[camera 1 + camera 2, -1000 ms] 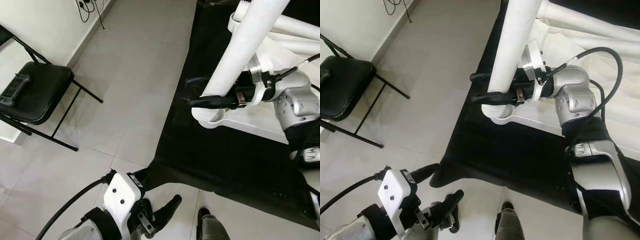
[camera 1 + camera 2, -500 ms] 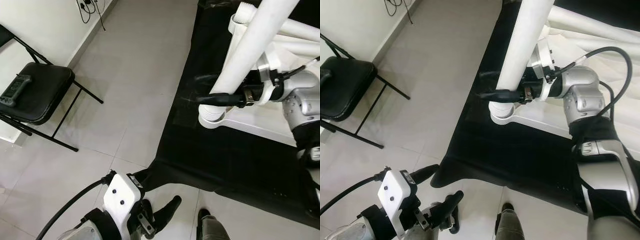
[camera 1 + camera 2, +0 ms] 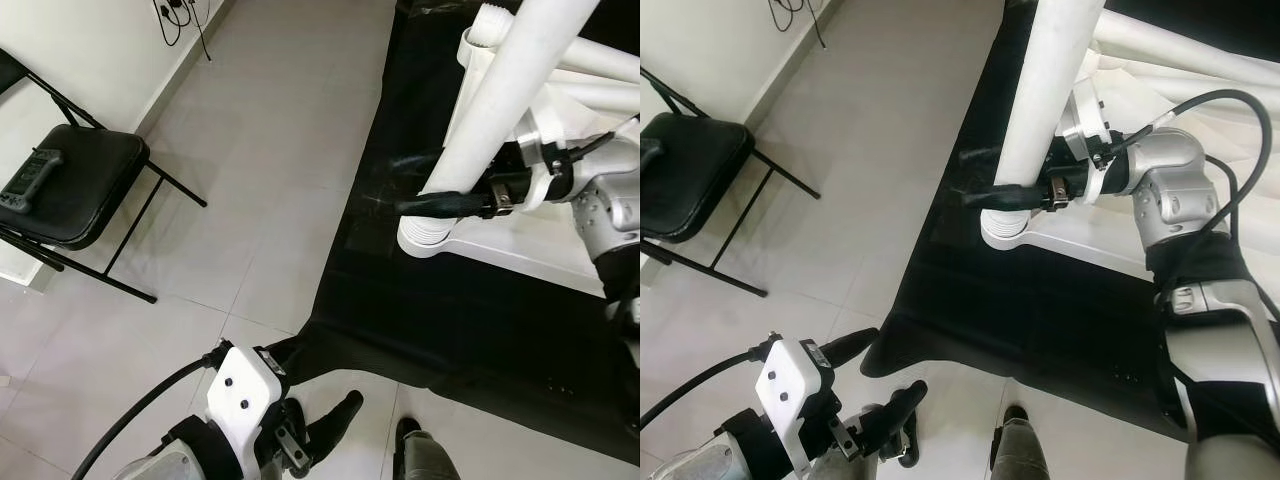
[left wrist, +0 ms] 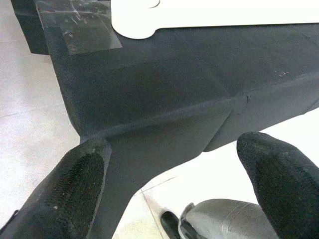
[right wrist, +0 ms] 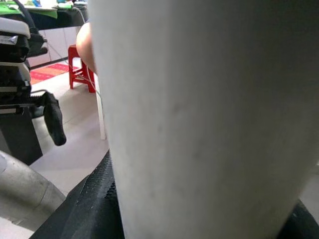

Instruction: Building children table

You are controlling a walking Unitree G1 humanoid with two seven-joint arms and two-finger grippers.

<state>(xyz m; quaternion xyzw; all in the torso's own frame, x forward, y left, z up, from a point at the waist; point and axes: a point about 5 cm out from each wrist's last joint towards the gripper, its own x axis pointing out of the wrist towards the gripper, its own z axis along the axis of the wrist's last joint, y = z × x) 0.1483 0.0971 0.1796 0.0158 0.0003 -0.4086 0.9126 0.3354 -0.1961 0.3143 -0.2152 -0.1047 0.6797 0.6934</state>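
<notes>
Overhead, from the left eye: right arm bent at the elbow and reaching leftward, right claw [image 3: 425, 185] clamped across a white table leg [image 3: 500, 95] just above its ribbed lower end. Leg tilted, foot seated in a round socket [image 3: 425, 238] on a white tabletop panel [image 3: 520, 240] lying on a black mat [image 3: 420, 310]. Left claw [image 3: 325, 425] raised beside the table's edge, fingers apart, gripping nothing. Folding chair [image 3: 70, 185] well apart by the wall, dark device [image 3: 28, 180] on its seat.

Right eye: same grip around the leg.

Left wrist: spread fingertips [image 4: 75, 189] above the mat's corner and pale tiles.

Right wrist: white leg pressed between black pads [image 5: 94, 199]; red stool [image 5: 79, 74] behind.
</notes>
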